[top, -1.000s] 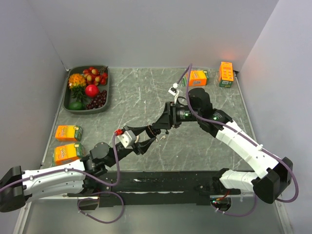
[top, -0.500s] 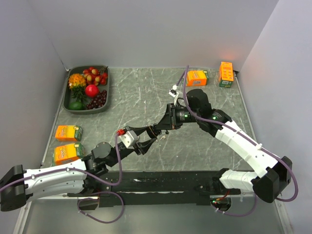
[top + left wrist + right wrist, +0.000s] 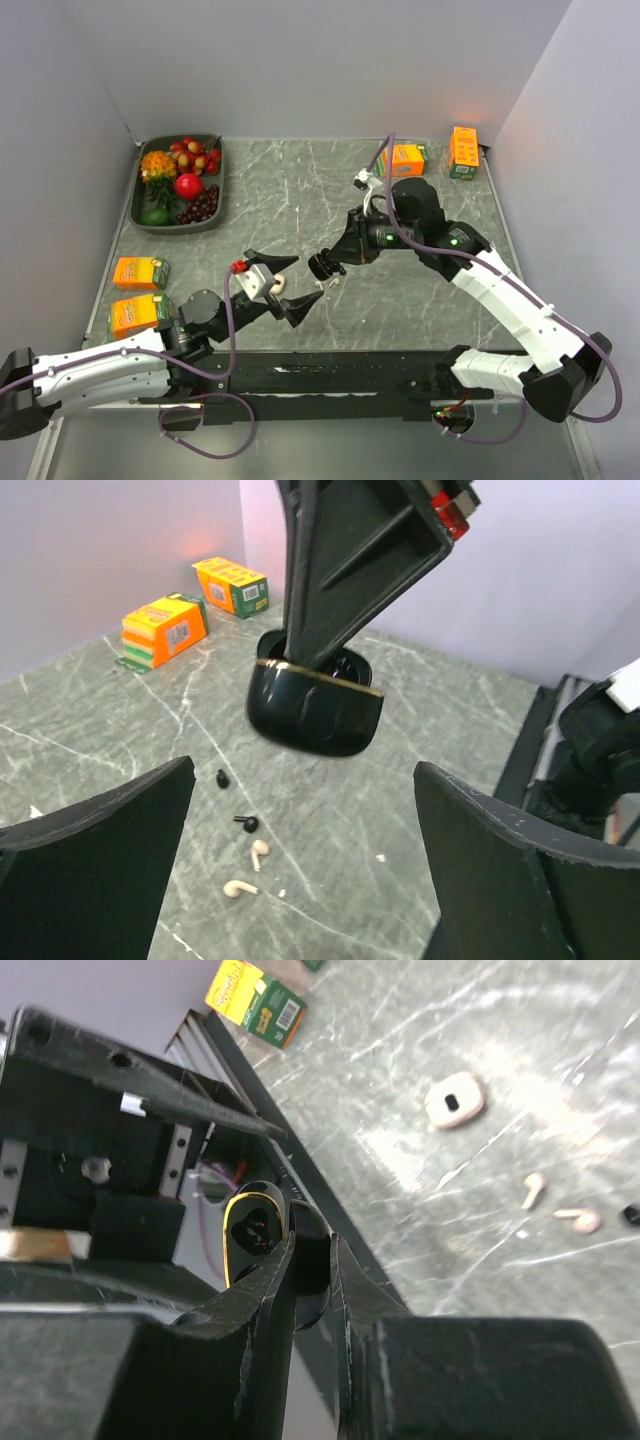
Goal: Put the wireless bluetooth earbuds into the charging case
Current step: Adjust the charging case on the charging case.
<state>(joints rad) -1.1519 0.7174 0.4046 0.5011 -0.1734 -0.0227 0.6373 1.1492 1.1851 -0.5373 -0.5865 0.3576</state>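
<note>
My right jaws grip the rim of the open black charging case (image 3: 315,705) and hold it clear of the table (image 3: 470,710). My left jaws stand wide apart, empty. The four earbuds (image 3: 245,822) lie loose on the table just below the case, past the tips of my left jaws, so I judge my left arm nearer.

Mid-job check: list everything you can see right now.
black charging case: one, black, gold rim, held in right pincer
white charging case: one, white, on table
earbuds: four, two white, two black, loose on table
juice boxes: four, orange, two left, two back right
fruit tray: one, dark, back left
table: one, grey marble
left pincer: open, empty
right pincer: shut on case
</note>
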